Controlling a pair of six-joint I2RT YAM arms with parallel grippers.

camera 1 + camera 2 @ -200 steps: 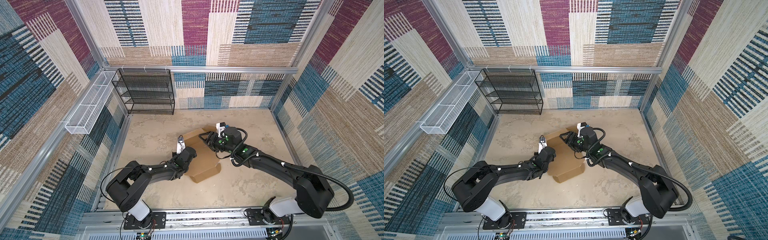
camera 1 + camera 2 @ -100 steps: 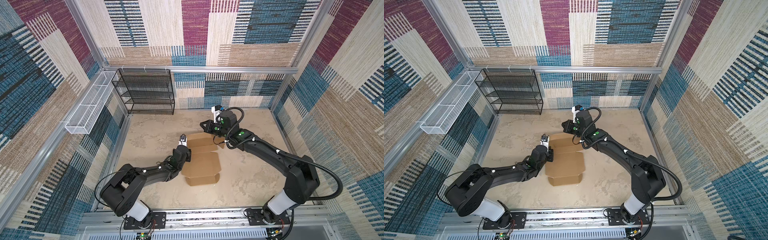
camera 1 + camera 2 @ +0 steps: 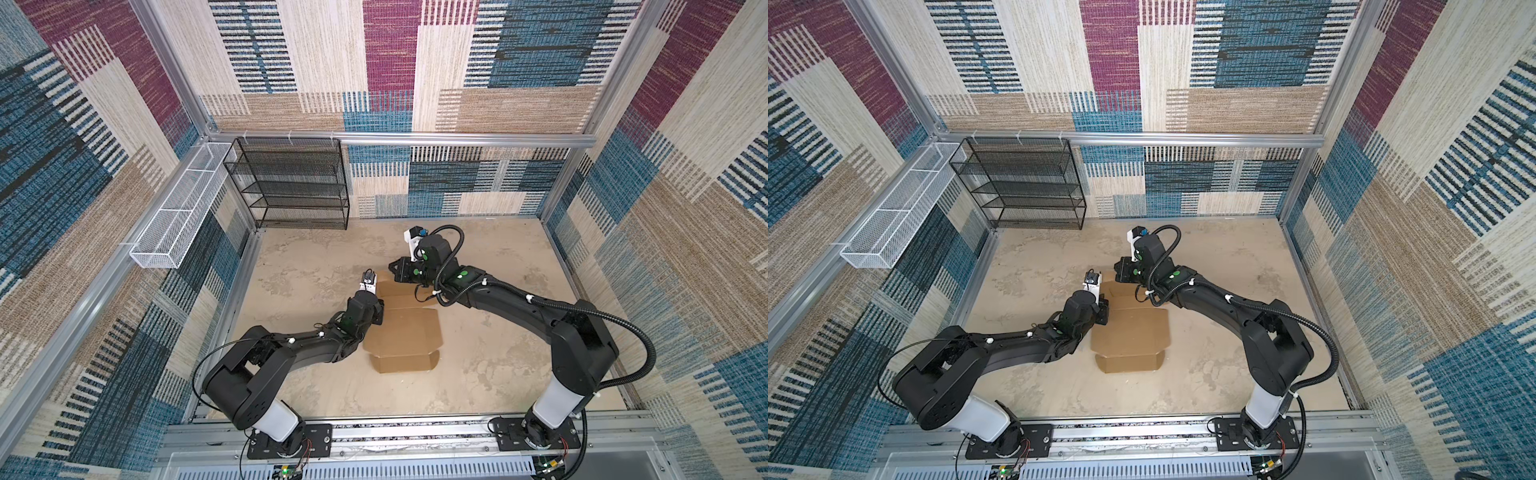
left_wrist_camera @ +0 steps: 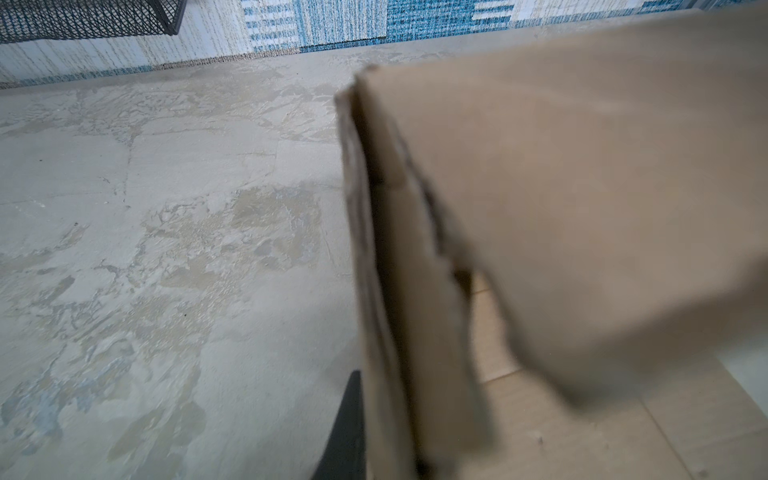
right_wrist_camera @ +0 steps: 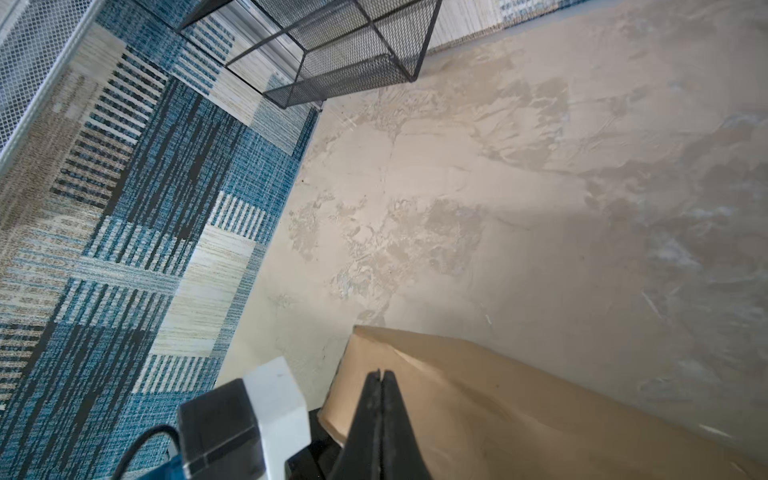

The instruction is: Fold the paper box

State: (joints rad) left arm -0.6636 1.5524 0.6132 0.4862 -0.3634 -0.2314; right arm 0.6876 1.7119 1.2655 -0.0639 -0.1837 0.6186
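paper box [image 3: 405, 332]: centre of bench [image 3: 299, 266]; long axis top-to-bottom of frame, tucked flap toward bottom
left jaws: closed on box's left wall
right jaws: closed, empty, above box's upper end

Black mesh rack [image 3: 291, 183] is parked against the back wall, well apart from the left jaws and out ahead of the right jaws. A white wire basket [image 3: 178, 208] is hung just beside it. Mottled beige tabletop [image 3: 316, 257] is spread underneath.
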